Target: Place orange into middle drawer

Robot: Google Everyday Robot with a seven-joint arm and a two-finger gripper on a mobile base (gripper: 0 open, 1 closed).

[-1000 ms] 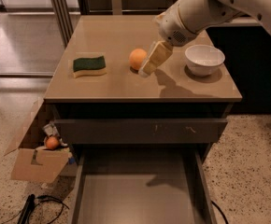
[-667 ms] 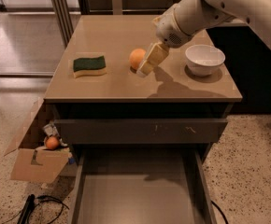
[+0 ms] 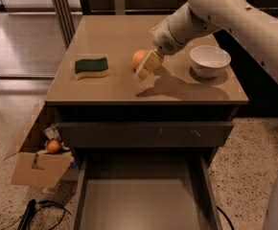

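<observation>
The orange sits on the brown cabinet top, near its middle. My gripper reaches down from the upper right and its pale fingers cover the orange's right side. The middle drawer is pulled out at the bottom of the view, with a bare grey-brown floor and thin side walls.
A white bowl stands at the right of the cabinet top. A green and yellow sponge lies at the left. A closed dark drawer front is above the open drawer. A cardboard box with a small reddish-orange ball sits on the floor at the left.
The gripper has moved slightly left and closer onto the orange's right side. The orange, bowl and sponge have not moved.
</observation>
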